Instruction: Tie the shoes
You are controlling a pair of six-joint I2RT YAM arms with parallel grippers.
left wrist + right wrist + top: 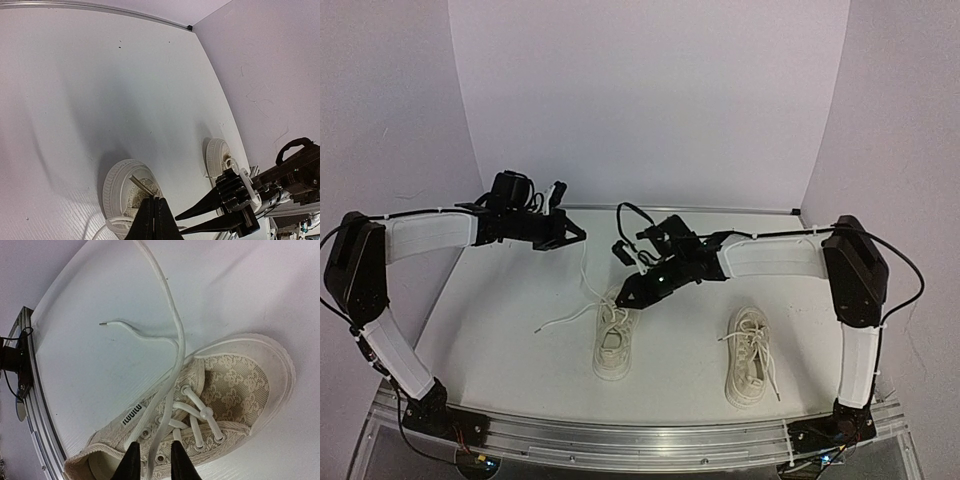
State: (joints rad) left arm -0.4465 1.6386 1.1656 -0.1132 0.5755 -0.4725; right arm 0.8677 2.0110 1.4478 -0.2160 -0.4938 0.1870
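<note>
Two cream-white shoes stand side by side, the left shoe (615,342) and the right shoe (750,358). My left gripper (567,236) hangs high behind the left shoe, shut on the end of one white lace (585,268) that runs in a slack curve up from that shoe. In the left wrist view the lace tip (139,183) sticks out past the shut left gripper (154,204). My right gripper (630,294) hovers over the left shoe's (220,390) eyelets. In its wrist view the right gripper (152,460) stands slightly open, and the raised lace (172,325) passes between its fingers without being pinched.
The left shoe's other lace (135,332) lies loose on the table to the shoe's left, also seen from above as the loose lace (562,318). Lilac walls close the table's back and sides. A metal rail (640,440) runs along the near edge by the arm bases.
</note>
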